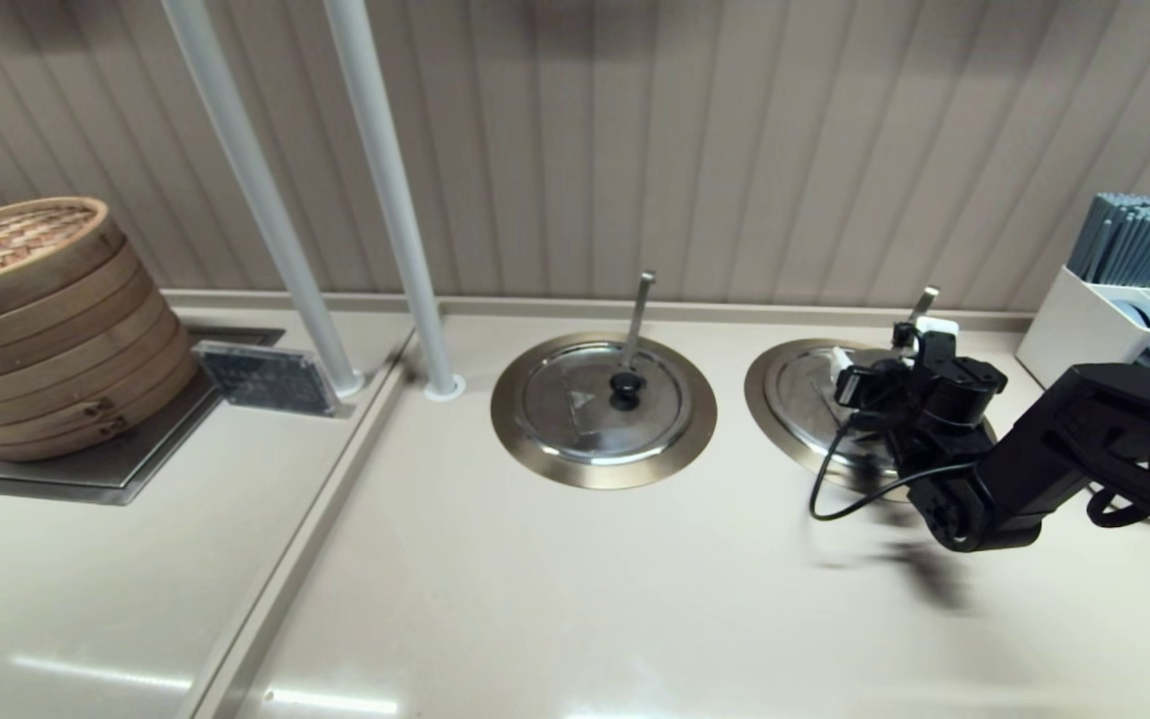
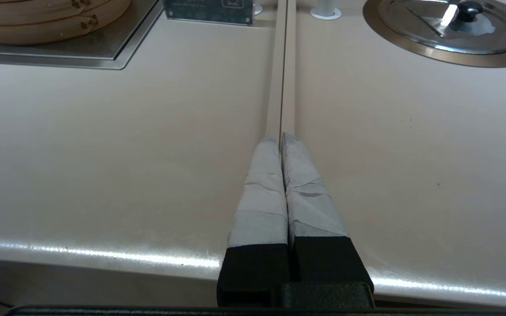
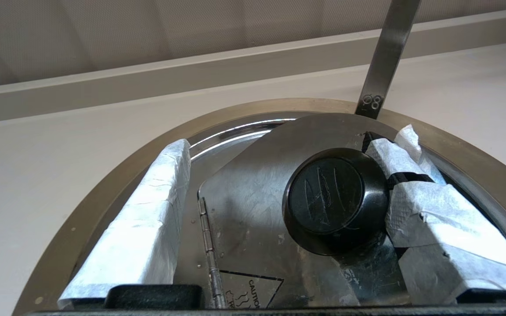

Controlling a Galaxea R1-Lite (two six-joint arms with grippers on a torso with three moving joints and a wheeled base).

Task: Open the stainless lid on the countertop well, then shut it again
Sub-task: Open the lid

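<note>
The stainless lid (image 1: 807, 399) sits partly open in the countertop well, whose brass-toned rim (image 1: 763, 387) shows at the right of the counter. A slanted utensil handle (image 1: 923, 302) pokes up behind it. My right gripper (image 1: 889, 347) hangs over the lid, open. In the right wrist view the right gripper (image 3: 292, 140) straddles the black knob (image 3: 330, 199); one taped finger (image 3: 415, 197) touches the knob's side, the other finger (image 3: 147, 219) stands well apart from it. The lid (image 3: 244, 175) shows a hinge (image 3: 207, 232) and the rim (image 3: 103, 193). My left gripper (image 2: 280, 139) is shut and empty above the counter's front edge.
A twin lid (image 1: 595, 399) with an upright handle sits in the well to the left. Two white poles (image 1: 390, 200) rise to the left of it. Bamboo steamers (image 1: 36, 320) stand far left beside a small sign (image 1: 261, 377). A white utensil caddy (image 1: 1084, 320) stands far right.
</note>
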